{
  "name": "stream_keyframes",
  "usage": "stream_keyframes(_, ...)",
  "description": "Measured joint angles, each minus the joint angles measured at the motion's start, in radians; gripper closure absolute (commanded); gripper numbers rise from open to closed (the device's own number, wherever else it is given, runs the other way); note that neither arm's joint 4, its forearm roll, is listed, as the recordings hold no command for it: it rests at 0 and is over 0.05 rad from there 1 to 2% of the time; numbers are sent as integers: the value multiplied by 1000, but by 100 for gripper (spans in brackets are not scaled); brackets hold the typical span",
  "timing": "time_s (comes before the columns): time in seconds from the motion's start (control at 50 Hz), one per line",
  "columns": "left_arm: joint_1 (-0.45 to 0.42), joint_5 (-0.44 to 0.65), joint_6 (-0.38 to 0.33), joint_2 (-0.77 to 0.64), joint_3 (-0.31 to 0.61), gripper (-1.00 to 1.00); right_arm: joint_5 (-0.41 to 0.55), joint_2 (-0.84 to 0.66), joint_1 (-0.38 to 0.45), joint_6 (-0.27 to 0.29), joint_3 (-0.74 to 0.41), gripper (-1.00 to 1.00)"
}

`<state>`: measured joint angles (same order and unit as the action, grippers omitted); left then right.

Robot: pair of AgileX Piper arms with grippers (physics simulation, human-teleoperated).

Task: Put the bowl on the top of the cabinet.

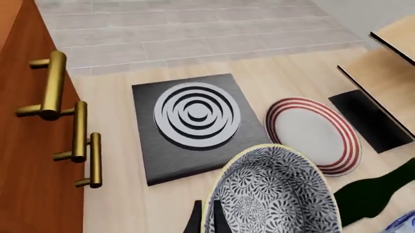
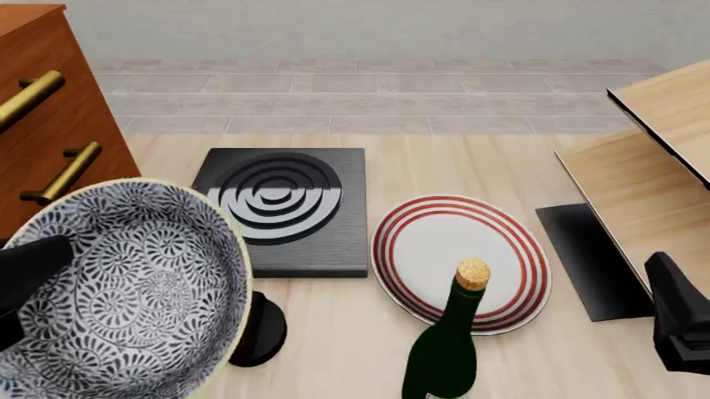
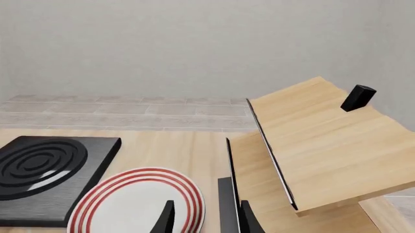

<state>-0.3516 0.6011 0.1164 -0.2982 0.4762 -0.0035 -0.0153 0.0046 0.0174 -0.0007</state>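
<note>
At lower left of the front view, one bowl [image 2: 122,291] is held raised by the left gripper [image 1: 206,218], jaws clamped on its rim, beside one cabinet [image 2: 50,108] showing two brass handles [image 1: 52,85]. Right of it lie one black burner plate [image 2: 283,208], one red-ringed plate [image 2: 444,249] and one corked bottle [image 2: 450,349]; the right gripper [image 3: 204,218] stands open at lower right, holding nothing.

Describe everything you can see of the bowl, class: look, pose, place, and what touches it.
The bowl is round and deep, covered in a dense black-and-white floral swirl with a plain cream rim. It looks ceramic and empty. It is lifted off the table, tilted, beside the cabinet. The left gripper grips its rim, one finger inside. Nothing else touches it.
</note>
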Motion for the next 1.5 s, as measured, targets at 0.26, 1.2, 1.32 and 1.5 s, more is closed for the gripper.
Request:
stream_keyframes(0.26, -34, -114, 72, -114, 87, 100, -4, -7, 1, 4, -1, -100)
stream_keyframes(1.2, -23, -374, 317, -647, 327, 100, 16, 12, 1, 3, 0, -100)
stream_keyframes(1.32, 13, -354, 320, -717, 364, 100, 17, 13, 0, 2, 0, -100)
stream_keyframes(1.5, 64, -312, 324, -783, 419, 100, 18, 14, -1, 4, 0, -100)
